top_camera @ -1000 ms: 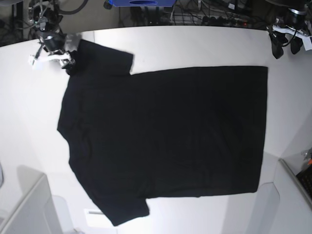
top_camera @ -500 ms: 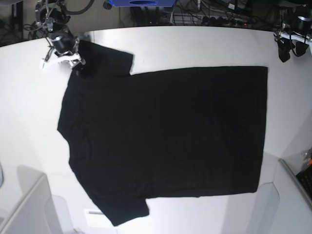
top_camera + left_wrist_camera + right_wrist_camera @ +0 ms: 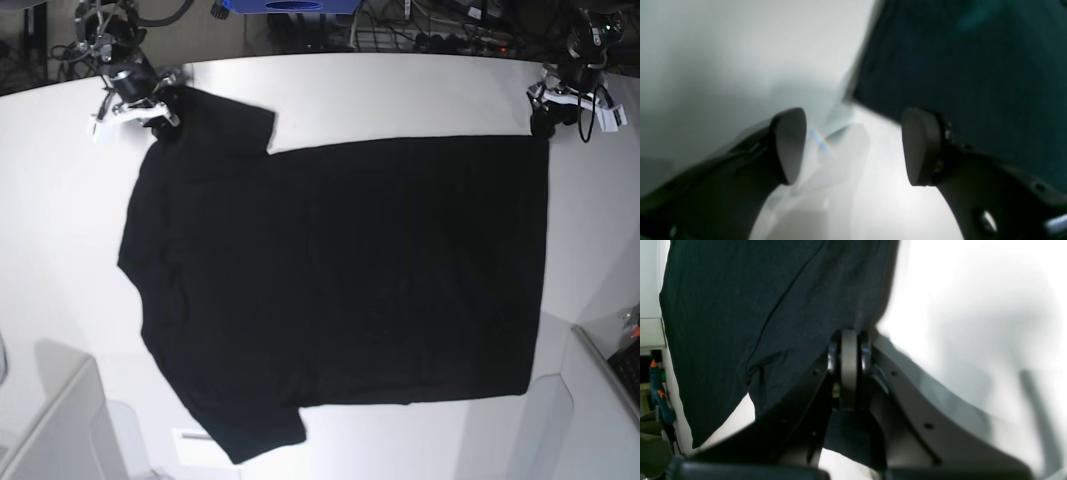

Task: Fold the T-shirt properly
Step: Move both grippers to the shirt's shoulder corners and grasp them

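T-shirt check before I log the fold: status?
Right gripper shut on T-shirt sleeve. Left gripper open beside hem corner. Nothing in the way.

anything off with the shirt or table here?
Nothing stands out. The T-shirt lies flat and unfolded on the table; the right gripper pinches a sleeve edge, the left gripper hangs open by the hem corner.
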Robot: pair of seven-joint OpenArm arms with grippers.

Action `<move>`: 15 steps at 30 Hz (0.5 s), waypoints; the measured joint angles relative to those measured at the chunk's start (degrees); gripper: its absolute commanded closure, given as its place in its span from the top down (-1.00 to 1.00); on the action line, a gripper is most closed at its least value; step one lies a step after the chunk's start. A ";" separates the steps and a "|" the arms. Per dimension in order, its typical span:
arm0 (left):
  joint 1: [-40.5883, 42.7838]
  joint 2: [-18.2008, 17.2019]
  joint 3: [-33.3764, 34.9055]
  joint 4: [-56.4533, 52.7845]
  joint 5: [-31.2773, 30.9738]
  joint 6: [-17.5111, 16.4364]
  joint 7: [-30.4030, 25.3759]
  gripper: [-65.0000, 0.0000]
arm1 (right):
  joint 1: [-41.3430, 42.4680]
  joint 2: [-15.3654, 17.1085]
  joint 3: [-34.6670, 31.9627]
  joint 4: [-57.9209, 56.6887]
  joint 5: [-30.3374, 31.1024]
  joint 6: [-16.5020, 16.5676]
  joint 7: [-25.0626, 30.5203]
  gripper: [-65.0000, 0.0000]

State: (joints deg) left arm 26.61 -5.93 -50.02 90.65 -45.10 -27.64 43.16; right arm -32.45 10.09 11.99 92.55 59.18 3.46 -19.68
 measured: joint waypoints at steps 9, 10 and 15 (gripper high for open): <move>-6.82 3.19 -0.13 -0.81 12.11 -0.09 -1.05 0.31 | -0.11 -0.04 -0.02 0.00 0.02 0.00 -0.04 -1.00; -7.17 3.69 -0.13 -0.81 12.33 -0.28 -1.20 0.31 | -0.13 -0.02 -0.02 0.02 0.02 0.00 -0.04 -1.00; -6.95 3.54 2.91 -0.74 12.63 0.13 -2.51 0.31 | -0.13 -0.02 0.04 0.02 0.02 0.00 -0.02 -1.00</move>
State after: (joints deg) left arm 19.66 -2.39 -47.11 89.91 -32.47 -27.51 40.64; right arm -32.58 10.07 12.03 92.58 59.20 3.46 -19.70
